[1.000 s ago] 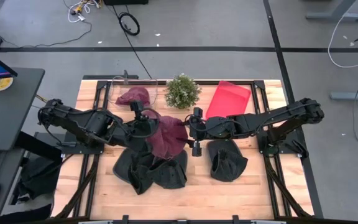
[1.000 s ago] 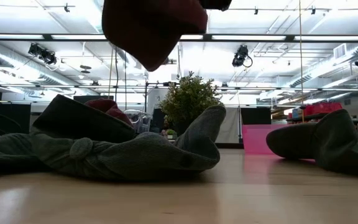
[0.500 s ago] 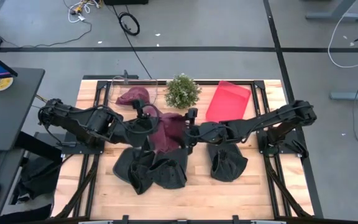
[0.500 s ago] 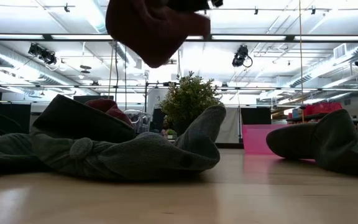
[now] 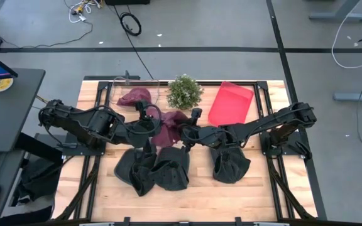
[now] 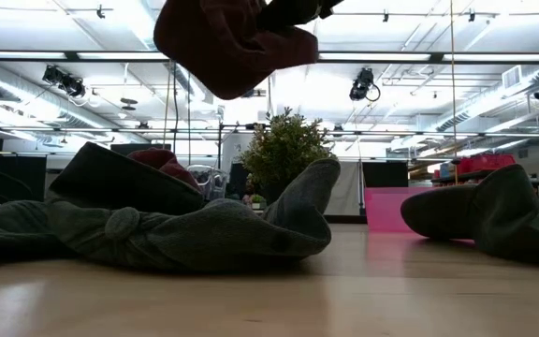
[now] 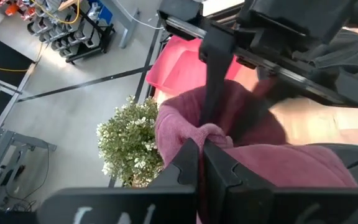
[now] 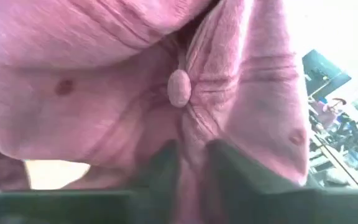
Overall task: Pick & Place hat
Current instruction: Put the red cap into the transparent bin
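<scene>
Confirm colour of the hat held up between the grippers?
Maroon hat; clearest in the high view.

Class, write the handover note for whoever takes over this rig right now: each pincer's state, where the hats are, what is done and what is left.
Left pincer: shut on the maroon hat, held up off the table.
Right pincer: on the same hat, fingers either side of its cloth in the right wrist view; grip unclear.
Another maroon hat lies at the back; dark hats lie in front.
Done: hat picked up. Left: placing it.
</scene>
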`<act>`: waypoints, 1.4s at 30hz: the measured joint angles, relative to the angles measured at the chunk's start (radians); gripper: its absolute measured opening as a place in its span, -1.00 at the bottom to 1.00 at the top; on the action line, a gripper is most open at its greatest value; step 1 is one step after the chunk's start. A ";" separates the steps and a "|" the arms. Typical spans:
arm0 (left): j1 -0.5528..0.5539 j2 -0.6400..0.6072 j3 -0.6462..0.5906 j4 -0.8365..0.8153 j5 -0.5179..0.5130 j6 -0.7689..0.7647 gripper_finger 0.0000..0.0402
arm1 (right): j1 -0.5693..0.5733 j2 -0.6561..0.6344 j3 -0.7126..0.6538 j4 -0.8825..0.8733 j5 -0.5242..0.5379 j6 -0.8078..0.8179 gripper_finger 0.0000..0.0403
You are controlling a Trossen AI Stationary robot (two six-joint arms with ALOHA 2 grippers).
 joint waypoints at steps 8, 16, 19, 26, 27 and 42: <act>0.000 0.000 0.000 -0.064 0.016 0.000 -0.98 | 0.029 -0.007 0.000 -0.003 0.060 -0.103 -0.96; 0.000 0.000 0.000 -0.211 -0.005 -0.048 -0.76 | 0.100 -0.100 -0.001 -0.006 0.131 -0.189 -0.99; 0.000 0.000 0.000 -0.215 0.027 -0.052 -0.71 | 0.109 -0.140 -0.001 -0.003 0.140 -0.165 -0.99; -0.019 0.002 0.000 -0.209 0.130 -0.058 -0.61 | 0.109 -0.177 -0.001 -0.008 0.144 -0.138 -0.99; -0.028 0.002 0.000 -0.199 0.113 -0.054 -0.60 | 0.109 -0.177 -0.001 -0.011 0.144 -0.134 -0.99; -0.052 -0.005 0.000 0.214 0.123 0.021 -0.18 | 0.095 -0.176 -0.001 -0.020 0.146 -0.080 -1.00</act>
